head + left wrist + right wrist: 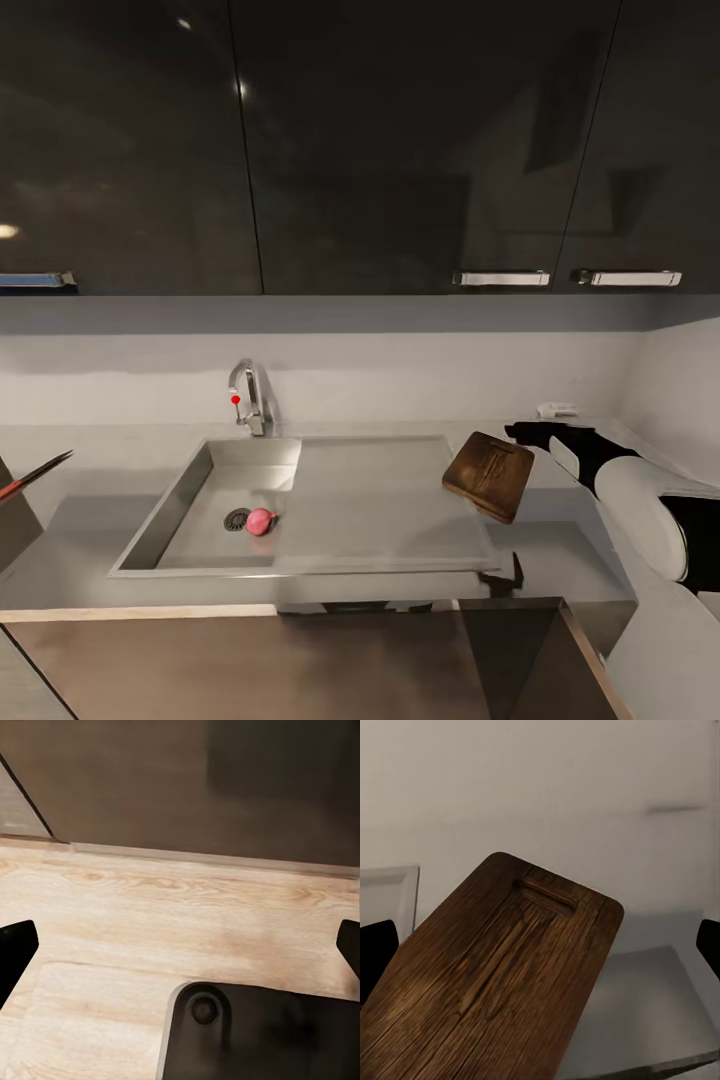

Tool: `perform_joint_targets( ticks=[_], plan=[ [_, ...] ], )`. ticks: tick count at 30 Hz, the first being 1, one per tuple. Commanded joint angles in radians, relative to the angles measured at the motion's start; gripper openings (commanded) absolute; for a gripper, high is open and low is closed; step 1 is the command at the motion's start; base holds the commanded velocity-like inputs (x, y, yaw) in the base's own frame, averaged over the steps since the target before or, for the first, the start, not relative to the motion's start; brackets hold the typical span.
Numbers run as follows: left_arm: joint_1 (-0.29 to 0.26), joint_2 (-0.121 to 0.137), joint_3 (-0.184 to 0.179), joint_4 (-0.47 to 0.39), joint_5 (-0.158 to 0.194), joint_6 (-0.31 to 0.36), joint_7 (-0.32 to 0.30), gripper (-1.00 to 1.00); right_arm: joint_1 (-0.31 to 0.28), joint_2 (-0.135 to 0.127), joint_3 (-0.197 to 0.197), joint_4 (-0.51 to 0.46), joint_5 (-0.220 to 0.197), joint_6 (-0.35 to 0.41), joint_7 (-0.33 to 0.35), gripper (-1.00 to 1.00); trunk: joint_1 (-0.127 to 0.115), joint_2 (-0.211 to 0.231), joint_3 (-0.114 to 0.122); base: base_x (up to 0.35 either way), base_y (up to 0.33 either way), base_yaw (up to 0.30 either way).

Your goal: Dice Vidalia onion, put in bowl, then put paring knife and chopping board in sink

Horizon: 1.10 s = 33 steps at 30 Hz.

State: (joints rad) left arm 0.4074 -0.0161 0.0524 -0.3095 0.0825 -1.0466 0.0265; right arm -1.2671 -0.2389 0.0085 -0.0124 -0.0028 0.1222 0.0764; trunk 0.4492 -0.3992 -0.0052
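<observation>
The Vidalia onion [260,521], a small pink bulb, lies in the sink [190,500] beside the round drain. My right gripper [520,437] is open and empty near the chopping board [490,475], which rests at the right end of the steel drainboard. In the right wrist view the dark wooden chopping board [502,982] with its slot handle shows beyond the right gripper's fingers [540,945]. The paring knife [35,473] shows at the far left edge over the countertop [90,450]. My left gripper [180,945] is open over wooden floor.
The chrome faucet [250,398] with its red dot stands behind the basin. A low white dish [557,410], possibly the bowl, sits at the back right of the counter. Dark wall cabinets [400,150] hang overhead. The robot's dark base [255,1031] lies under the left gripper.
</observation>
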Motion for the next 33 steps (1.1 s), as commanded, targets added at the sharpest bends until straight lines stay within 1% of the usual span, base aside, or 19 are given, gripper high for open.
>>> perform_joint_targets(
  ticks=[1, 13, 20, 27, 33],
  plan=[
    [0.001, -0.001, 0.004, -0.002, -0.003, -0.001, 0.0, 1.0, 0.0, -0.001, 0.001, -0.001, 0.0, 0.005, 0.003, 1.0, 0.001, -0.001, -0.001, 0.227, -0.069, 0.0],
    [0.001, -0.001, 0.005, -0.002, -0.001, -0.001, 0.001, 1.0, 0.0, -0.002, 0.001, -0.001, 0.0, 0.005, 0.003, 1.0, 0.001, -0.001, -0.011, 0.237, -0.072, 0.0],
    [0.001, -0.001, 0.006, -0.002, -0.001, -0.001, 0.0, 1.0, 0.0, -0.002, 0.001, -0.001, 0.0, 0.005, 0.003, 1.0, 0.001, -0.001, -0.012, 0.024, -0.005, 0.004],
    [0.001, -0.001, 0.006, -0.002, -0.001, -0.001, 0.001, 1.0, 0.0, -0.002, 0.0, -0.001, 0.0, 0.005, 0.003, 1.0, 0.001, -0.001, -0.012, 0.0, 0.0, 0.193],
    [0.001, -0.001, 0.006, -0.002, -0.001, -0.001, 0.001, 1.0, 0.0, -0.003, 0.0, -0.001, 0.0, 0.005, 0.003, 1.0, 0.001, -0.001, -0.012, 0.101, -0.051, 0.042]
  ],
)
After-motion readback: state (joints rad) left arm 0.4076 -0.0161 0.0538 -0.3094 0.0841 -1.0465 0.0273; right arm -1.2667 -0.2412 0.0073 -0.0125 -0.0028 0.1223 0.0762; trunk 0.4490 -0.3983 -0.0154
